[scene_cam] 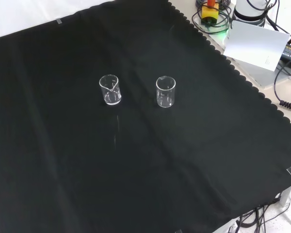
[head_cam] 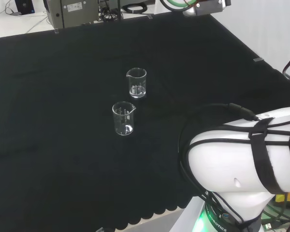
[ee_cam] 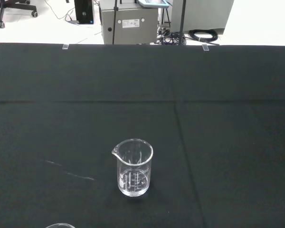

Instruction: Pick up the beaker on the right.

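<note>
Beakers (scene_cam: 110, 90) (scene_cam: 166, 91) apart on cloth (scene_cam: 136, 170) | arm link (head_cam: 251, 159) in head view

Clear beaker (head_cam: 137, 82) upright on cloth.

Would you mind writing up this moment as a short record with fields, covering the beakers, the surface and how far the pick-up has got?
surface: black cloth over the bench
ware: two clear glass beakers, both upright, standing apart
beaker one: farther and slightly right in the head view; the left one in the front view
beaker two: nearer in the head view; the right one in the front view
contents: a little clear liquid in beaker one; beaker two looks empty
arm: white link at the head view's right
progress: neither beaker lifted yet
</note>
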`<act>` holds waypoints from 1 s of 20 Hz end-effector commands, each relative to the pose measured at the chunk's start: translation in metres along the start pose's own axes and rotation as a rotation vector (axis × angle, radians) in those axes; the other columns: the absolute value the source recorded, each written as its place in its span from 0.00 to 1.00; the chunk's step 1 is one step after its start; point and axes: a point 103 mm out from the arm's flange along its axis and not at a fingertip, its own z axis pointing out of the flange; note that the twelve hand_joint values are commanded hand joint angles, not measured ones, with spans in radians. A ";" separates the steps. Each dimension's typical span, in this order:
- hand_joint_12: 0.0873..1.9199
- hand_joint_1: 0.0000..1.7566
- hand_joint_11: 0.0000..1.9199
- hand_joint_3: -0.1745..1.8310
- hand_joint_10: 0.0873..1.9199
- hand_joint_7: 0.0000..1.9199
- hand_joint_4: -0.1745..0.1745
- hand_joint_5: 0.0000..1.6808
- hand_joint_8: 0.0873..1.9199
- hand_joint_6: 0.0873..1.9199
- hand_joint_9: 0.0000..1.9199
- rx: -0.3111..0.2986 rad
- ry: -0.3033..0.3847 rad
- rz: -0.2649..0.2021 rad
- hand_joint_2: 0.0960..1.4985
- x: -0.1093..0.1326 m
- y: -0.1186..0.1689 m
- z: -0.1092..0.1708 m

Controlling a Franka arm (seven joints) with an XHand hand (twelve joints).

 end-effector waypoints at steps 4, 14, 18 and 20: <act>0.72 0.13 0.02 0.25 0.33 0.05 0.45 0.15 0.22 0.00 0.13 0.022 0.047 0.015 0.74 -0.026 0.023 0.040; 0.72 0.29 0.03 0.24 0.33 0.11 0.46 0.15 0.28 0.00 0.17 0.087 0.122 -0.015 0.63 -0.049 0.091 0.121; 0.72 0.35 0.03 0.27 0.33 0.09 0.51 0.15 0.30 0.00 0.16 0.142 0.158 -0.029 0.57 -0.056 0.123 0.163; 0.72 0.36 0.03 0.30 0.33 0.08 0.51 0.15 0.31 0.00 0.16 0.164 0.175 -0.040 0.54 -0.056 0.135 0.183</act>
